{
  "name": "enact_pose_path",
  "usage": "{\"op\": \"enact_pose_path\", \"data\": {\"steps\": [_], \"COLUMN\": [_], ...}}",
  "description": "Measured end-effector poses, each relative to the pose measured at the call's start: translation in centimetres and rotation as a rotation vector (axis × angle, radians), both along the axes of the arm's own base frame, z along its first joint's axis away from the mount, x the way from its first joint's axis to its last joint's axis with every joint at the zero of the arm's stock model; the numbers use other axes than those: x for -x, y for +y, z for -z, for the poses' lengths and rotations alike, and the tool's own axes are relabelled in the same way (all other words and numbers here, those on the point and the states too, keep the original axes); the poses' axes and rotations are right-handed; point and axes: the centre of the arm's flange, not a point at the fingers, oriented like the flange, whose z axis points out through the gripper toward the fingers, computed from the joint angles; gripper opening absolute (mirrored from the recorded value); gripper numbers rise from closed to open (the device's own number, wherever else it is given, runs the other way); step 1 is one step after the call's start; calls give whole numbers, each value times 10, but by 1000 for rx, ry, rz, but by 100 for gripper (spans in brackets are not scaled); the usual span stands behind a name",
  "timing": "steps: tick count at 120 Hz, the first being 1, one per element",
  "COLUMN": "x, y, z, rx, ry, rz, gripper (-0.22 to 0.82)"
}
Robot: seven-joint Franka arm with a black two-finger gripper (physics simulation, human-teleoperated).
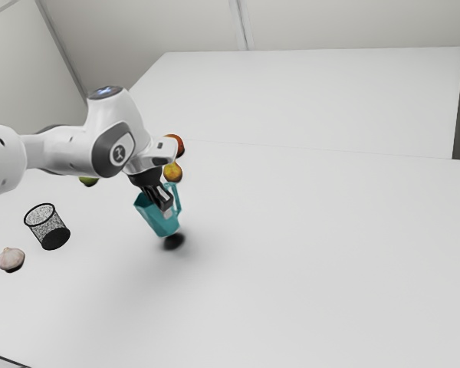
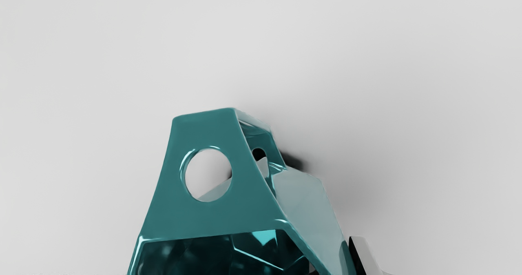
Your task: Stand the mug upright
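Exterior view: the gripper (image 1: pixel 166 210) holds the teal mug (image 1: pixel 158 222) pinched by its side wall, tilted and just above the white table (image 1: pixel 291 261), its mouth leaning toward the exterior view's left and its base over a dark shadow.

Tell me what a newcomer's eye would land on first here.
Probably the teal mug, tilted in the gripper above a dark shadow on the white table. Next, the white arm reaching in from the exterior view's left, then the black mesh cup near the garlic.
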Motion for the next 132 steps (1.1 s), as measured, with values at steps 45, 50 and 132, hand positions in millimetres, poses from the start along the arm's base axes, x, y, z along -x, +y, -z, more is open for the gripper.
{"op": "enact_pose_path", "data": {"steps": [45, 50, 132], "x": [-12, -13, -28], "y": [25, 28, 27], "z": [30, 31, 38], "rx": [-82, -92, -108], "ry": [-21, -26, -70], "rz": [-62, -64, -89], "gripper": [-17, -17, 5]}}
